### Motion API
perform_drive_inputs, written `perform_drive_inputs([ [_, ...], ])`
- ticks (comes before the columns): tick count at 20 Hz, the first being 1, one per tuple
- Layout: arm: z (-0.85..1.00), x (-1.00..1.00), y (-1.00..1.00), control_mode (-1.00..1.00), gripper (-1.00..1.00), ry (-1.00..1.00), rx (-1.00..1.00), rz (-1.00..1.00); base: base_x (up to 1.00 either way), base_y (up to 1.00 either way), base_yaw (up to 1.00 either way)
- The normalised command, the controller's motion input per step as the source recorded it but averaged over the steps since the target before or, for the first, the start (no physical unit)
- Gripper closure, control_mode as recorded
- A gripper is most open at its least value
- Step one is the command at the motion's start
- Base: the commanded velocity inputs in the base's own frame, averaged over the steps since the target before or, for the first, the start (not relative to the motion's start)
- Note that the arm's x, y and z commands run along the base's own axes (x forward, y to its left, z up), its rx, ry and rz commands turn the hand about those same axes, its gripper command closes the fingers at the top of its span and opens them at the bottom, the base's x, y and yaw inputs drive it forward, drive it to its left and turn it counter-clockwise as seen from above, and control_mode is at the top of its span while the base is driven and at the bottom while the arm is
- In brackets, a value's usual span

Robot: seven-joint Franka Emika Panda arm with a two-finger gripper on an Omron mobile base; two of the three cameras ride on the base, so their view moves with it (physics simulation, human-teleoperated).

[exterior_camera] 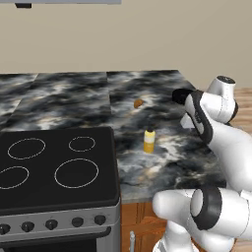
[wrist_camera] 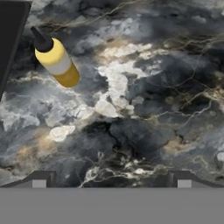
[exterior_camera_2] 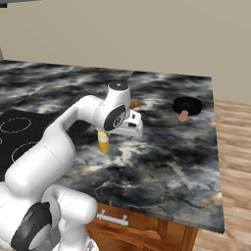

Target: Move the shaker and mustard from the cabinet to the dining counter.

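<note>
One mustard (wrist_camera: 56, 61) (label unreadable) upright on dining counter (wrist_camera: 144, 100).

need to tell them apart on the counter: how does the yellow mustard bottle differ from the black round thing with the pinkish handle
The mustard is a yellow bottle, while the black round thing is dark with a pinkish stub.
The mustard stands upright and tall; the black round thing sits low and flat.
The mustard is close by the stovetop, the black round thing further out along the slab.
Both rest on the dining counter, apart from the open gripper.
</note>
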Motion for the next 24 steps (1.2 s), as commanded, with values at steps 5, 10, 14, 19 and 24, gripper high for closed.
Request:
perform_drive_inputs([
  [5, 0.41, -0.49, 0.19, -1.00, -1.00, 0.00, 0.07, 0.00, 0.00, 0.00, 0.00],
  [10, 0.43, -0.66, 0.35, -1.00, -1.00, 0.00, 0.01, 0.00, 0.00, 0.00, 0.00],
  [14, 0.45, -0.78, 0.38, -1.00, -1.00, 0.00, 0.00, 0.00, 0.00, 0.00, 0.00],
  [19, 0.44, -0.77, 0.36, -1.00, -1.00, -0.02, 0.00, 0.00, 0.00, 0.00, 0.00],
  [24, 0.34, -0.67, 0.34, -1.00, -1.00, -0.14, 0.00, 0.00, 0.00, 0.00, 0.00],
])
